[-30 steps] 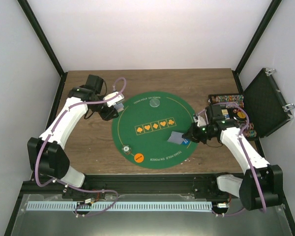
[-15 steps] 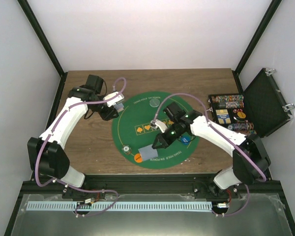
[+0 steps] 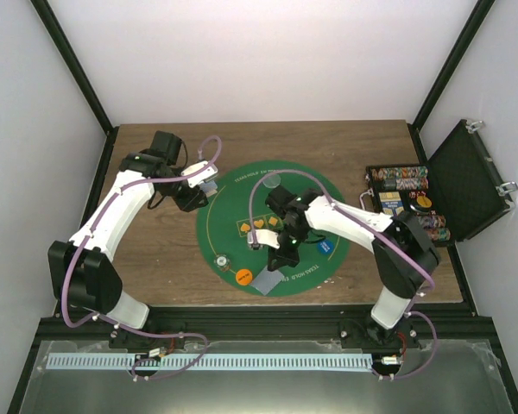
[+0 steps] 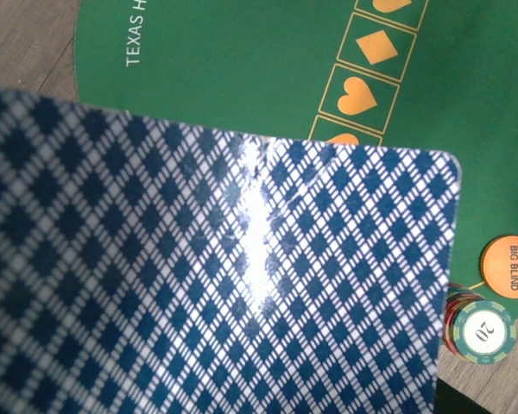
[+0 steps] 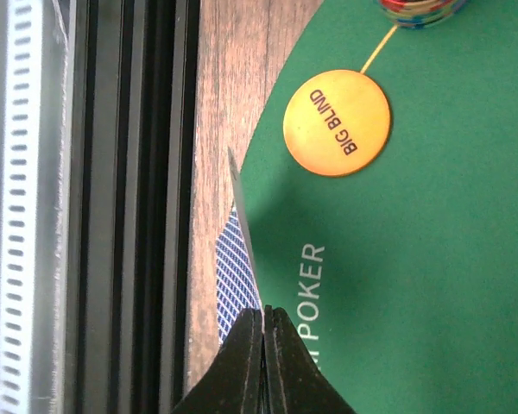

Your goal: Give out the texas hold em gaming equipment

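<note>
Now we are clenching the right gripper (image 5: 262,321) on a blue-patterned playing card (image 5: 234,276), holding it on edge at the lower rim of the green mat (image 5: 432,259), beside the wooden table (image 5: 229,86). An orange BIG BLIND disc (image 5: 337,122) is lying close by, with a chip stack (image 5: 419,10) beyond. At upper left the left gripper (image 3: 200,188) is hovering. Another card back (image 4: 216,276) is filling its camera and hiding the fingers, which are part shut on it.

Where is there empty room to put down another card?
The wood table behind the green mat is bare, and so is the wood left of it. The mat's near edge is crowded: orange disc, chip stack, and the right gripper holding a card.
</note>
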